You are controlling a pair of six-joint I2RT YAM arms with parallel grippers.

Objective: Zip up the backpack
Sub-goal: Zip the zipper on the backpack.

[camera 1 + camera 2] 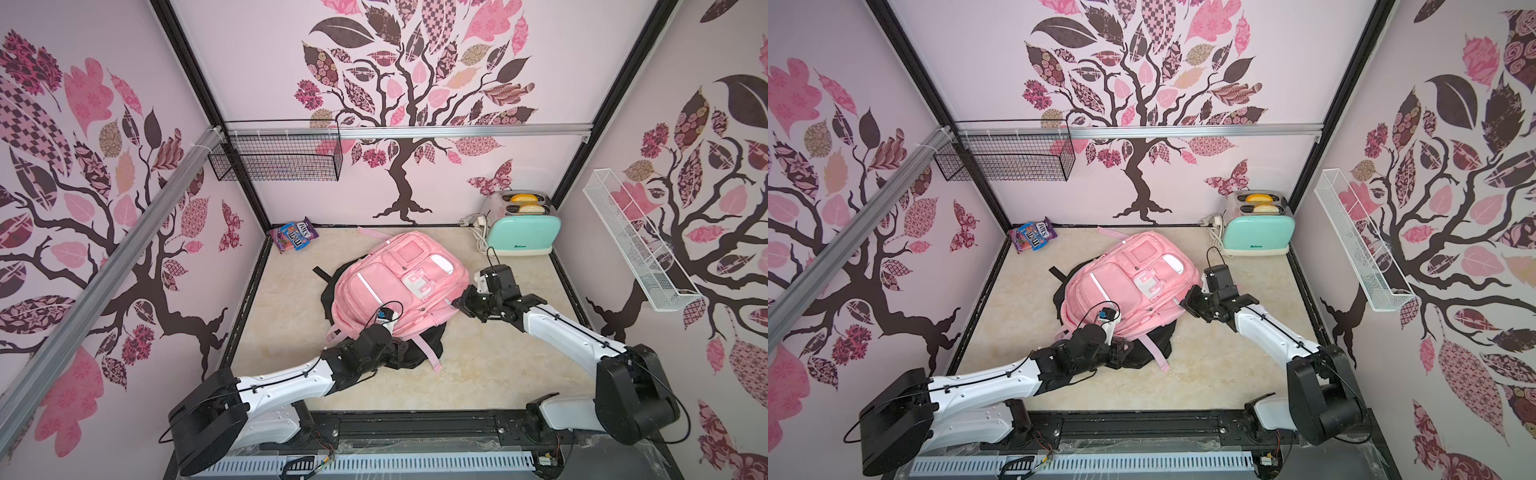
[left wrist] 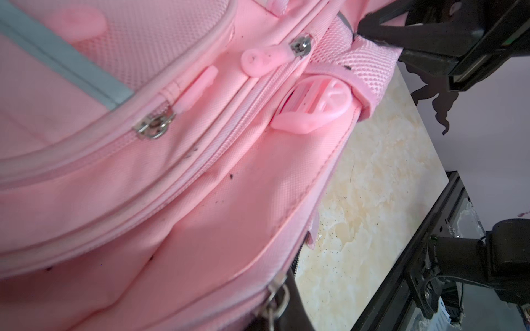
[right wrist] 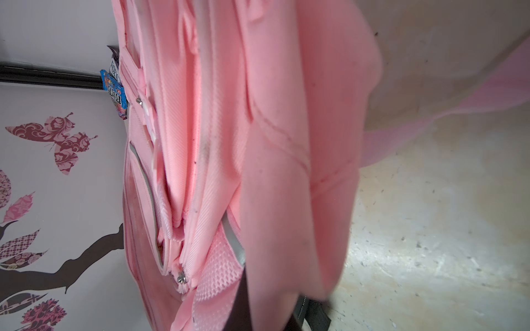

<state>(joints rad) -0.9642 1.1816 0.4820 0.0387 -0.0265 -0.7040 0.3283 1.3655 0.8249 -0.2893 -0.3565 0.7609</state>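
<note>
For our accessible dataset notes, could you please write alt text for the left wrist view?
Close-up of the pink backpack, marbled tabletop beside it; a closed zipper track runs to a slider with a pink pull tab. The right gripper touches the backpack's mesh corner.

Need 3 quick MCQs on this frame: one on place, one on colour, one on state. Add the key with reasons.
1. Where is the candy bag?
A. in the black wire basket
B. far left corner of the table
C. inside the white wall rack

2. What colour is the toaster body?
A. mint green
B. red
C. black

3. How is the pink backpack placed?
A. standing upright
B. hanging from the rail
C. lying front-up on the black backpack

Key:
1 B: it sits in the corner by the walls.
2 A: mint sides under a silver top.
3 C: its pockets face up and black fabric shows beneath it.
</note>
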